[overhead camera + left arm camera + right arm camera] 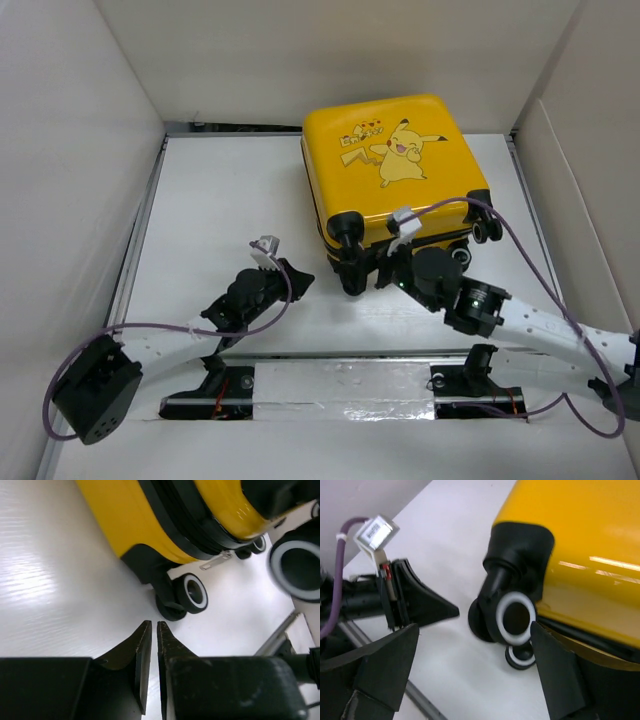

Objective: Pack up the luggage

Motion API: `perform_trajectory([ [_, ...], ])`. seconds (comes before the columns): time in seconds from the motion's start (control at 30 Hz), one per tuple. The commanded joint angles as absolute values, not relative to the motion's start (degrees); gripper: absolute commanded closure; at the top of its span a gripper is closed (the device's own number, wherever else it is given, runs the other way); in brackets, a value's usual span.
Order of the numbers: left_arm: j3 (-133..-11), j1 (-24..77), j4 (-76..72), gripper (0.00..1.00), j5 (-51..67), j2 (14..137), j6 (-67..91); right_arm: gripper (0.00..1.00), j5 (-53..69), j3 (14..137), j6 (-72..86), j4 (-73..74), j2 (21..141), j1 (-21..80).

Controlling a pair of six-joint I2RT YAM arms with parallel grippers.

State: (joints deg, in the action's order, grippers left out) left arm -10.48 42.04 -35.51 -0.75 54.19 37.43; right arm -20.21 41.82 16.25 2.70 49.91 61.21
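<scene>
The luggage [395, 160] is a yellow suitcase with a Pikachu cartoon. It lies flat and closed at the back right of the table, wheels toward me. My left gripper [296, 276] is shut and empty, its tip just left of the near-left wheel [350, 280]. In the left wrist view the fingertips [154, 625] sit close below that wheel [192, 593] and the yellow shell [125, 520]. My right gripper [385, 265] is open at the suitcase's near edge. In the right wrist view its gripper [475, 626] has its jaws wide apart around the wheel [516, 618], holding nothing.
White walls box in the table on the left, back and right. A metal rail [340, 355] runs along the near edge by the arm bases. My left gripper's tip [427, 602] shows in the right wrist view, close to the right fingers. Purple cables trail from both wrists.
</scene>
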Motion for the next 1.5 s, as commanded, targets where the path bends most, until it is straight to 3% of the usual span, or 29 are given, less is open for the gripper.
perform_trajectory([
  [0.0,-12.0,43.3,-50.3,0.92,2.8,57.3,39.0,0.00,-24.3,48.1,14.4,6.8,57.8,61.5],
  [0.3,-14.1,46.5,-58.0,0.86,6.2,66.2,39.5,0.04,-29.5,52.7,14.0,6.0,68.4,61.5],
  [0.43,-13.9,46.5,-61.6,0.86,6.9,69.4,40.3,0.29,-28.7,52.9,14.8,4.0,70.0,59.9],
  [0.53,-14.0,47.0,-64.6,0.85,8.1,71.5,40.6,0.59,-26.4,51.2,15.5,1.1,69.6,58.1],
  [0.63,-14.3,47.6,-65.8,0.82,8.2,72.8,40.6,0.75,-21.0,48.5,16.8,-3.7,67.9,56.8],
  [0.77,-15.2,48.7,-67.0,0.64,6.9,73.7,39.9,0.82,-7.2,41.9,21.4,-17.7,64.5,53.1],
  [0.87,-16.1,50.5,-67.1,0.57,4.5,74.4,39.6,0.87,4.7,37.5,27.9,-27.7,63.4,50.6],
  [1.13,-17.4,53.5,-67.7,0.55,-7.7,77.3,39.0,0.86,16.6,32.0,42.5,-43.7,62.2,46.9],
  [1.47,-18.5,59.7,-84.9,0.56,-22.1,88.2,35.8,0.86,20.1,31.2,52.5,-53.4,62.7,46.4],
])
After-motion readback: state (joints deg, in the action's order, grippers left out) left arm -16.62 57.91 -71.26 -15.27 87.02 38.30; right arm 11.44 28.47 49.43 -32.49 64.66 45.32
